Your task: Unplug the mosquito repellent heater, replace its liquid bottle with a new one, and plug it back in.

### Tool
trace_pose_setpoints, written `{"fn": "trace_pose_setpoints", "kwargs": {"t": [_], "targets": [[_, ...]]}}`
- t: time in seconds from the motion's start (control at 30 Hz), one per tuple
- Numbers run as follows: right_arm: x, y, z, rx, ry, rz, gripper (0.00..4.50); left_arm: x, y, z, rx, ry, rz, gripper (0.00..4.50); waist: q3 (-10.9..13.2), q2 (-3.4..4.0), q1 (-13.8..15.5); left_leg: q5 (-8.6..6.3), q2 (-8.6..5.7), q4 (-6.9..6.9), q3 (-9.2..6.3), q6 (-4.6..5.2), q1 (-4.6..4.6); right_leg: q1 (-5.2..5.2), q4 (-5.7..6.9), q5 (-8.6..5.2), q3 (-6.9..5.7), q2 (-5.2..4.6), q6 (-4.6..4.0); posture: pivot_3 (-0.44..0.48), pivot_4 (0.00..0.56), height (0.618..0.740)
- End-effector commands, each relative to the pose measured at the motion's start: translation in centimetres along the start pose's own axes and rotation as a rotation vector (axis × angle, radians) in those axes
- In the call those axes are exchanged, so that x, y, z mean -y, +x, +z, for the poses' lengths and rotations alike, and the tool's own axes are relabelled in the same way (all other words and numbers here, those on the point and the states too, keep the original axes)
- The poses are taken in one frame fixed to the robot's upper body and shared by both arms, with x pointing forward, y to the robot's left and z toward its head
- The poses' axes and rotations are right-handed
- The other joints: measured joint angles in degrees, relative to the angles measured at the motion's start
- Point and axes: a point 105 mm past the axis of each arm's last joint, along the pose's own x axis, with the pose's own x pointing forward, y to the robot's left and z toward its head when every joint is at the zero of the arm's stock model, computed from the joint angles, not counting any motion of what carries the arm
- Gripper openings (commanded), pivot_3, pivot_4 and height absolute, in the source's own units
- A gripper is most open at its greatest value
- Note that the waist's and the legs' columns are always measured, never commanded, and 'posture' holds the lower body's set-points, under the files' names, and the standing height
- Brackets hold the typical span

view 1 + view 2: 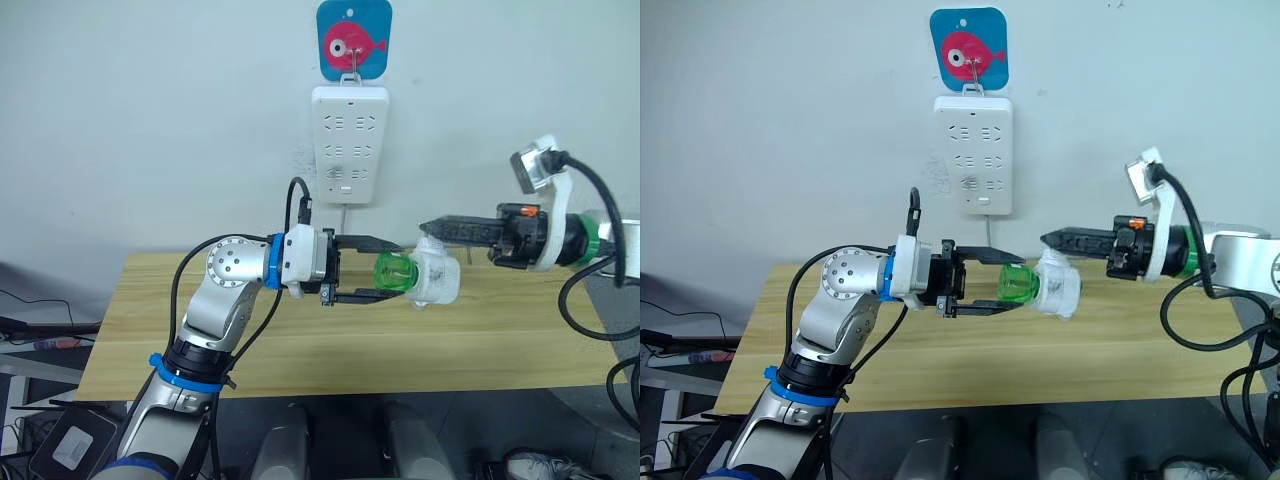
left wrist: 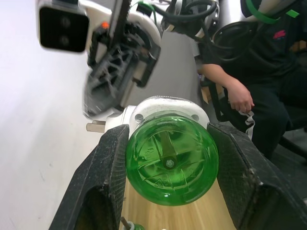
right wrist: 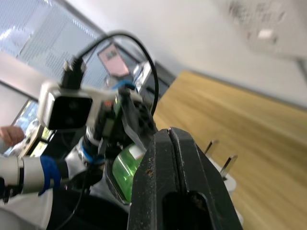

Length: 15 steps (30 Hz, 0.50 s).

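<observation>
The small white rounded plastic heater [image 1: 438, 275] is held mid-air above the light wooden table [image 1: 330, 345], by the left gripper's grip on its bottle. At its 9 o'clock, the green translucent bottle [image 2: 169, 162] is clamped between the left gripper [image 1: 385, 268] fingers. Two metal prongs [image 3: 219, 157] are seen in the right wrist view; a seated person's hand [image 2: 240, 98] is seen in the left wrist view.

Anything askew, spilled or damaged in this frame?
Nothing stands out. The mosquito repellent heater is held in mid-air by the left gripper, its green bottle between the left gripper's jaws. No spill shows.

White power strip [image 1: 349, 145] on wall under fish hook plaque [image 1: 353, 40]; wooden table [image 1: 300, 340] below.
</observation>
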Motion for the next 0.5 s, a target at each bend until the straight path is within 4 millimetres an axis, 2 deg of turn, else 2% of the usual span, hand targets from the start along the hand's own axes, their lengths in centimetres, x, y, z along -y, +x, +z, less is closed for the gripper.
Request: {"fn": "trace_pose_setpoints", "kwargs": {"t": [0.03, 0.1, 0.2, 0.3, 0.47, 0.5], "targets": [[-1.3, -1.7, 1.8, 0.12, -0.067, -0.037, 0.17, -0.8, -0.6, 0.1, 0.013, -0.026, 0.068, 2.26, 0.0, 0.0, 0.0, 0.0, 0.0, 0.0, -0.01, 0.01, 0.0, 0.0, 0.0, 0.0, 0.0, 0.0, 0.0, -0.029, 0.189, 0.732], [-1.2, -2.6, 1.6, 0.154, -0.054, -0.077, 0.55, -1.4, -0.6, 0.0, 0.016, -0.039, 0.11, 2.26, 0.0, 0.0, 0.0, -0.01, 0.0, 0.0, 0.0, 0.01, -0.01, 0.0, 0.0, 0.0, 0.0, 0.0, 0.0, -0.034, 0.187, 0.732], [-0.3, -4.2, 0.1, 0.237, 0.01, -0.179, 1.59, -3.1, -0.8, -0.1, 0.041, -0.11, 0.236, 2.26, 0.0, -0.03, 0.3, 0.0, -0.01, 0.02, -0.1, 0.01, -0.08, 0.02, -0.02, 0.0, -0.1, -0.01, 0.0, -0.043, 0.184, 0.732], [0.5, -5.2, -1.6, 0.333, 0.07, -0.278, 2.59, -3.8, -0.9, -0.4, 0.053, -0.187, 0.311, 2.26, 0.0, -0.02, 0.0, 0.0, -0.01, 0.09, -0.05, 0.01, -0.1, 0.0, 0.05, 0.01, -0.03, 0.0, 0.03, -0.048, 0.183, 0.732], [0.0, -4.3, -4.5, 0.541, 0.213, -0.37, 4.34, -3.6, -0.1, -0.3, 0.088, -0.335, 0.357, 2.26, -0.2, 0.11, -0.4, 0.01, 0.04, 0.0, -0.06, -0.01, -0.01, 0.0, 0.06, 0.02, -0.01, 0.04, 0.03, -0.062, 0.182, 0.732], [-0.2, -4.1, -5.0, 0.577, 0.256, -0.389, 4.5, -3.5, 0.0, -0.3, 0.093, -0.352, 0.361, 2.26, -0.2, 0.13, -0.6, 0.02, 0.06, -0.01, -0.09, -0.02, -0.02, -0.01, 0.07, 0.01, -0.02, 0.05, 0.03, -0.066, 0.181, 0.732]]}}
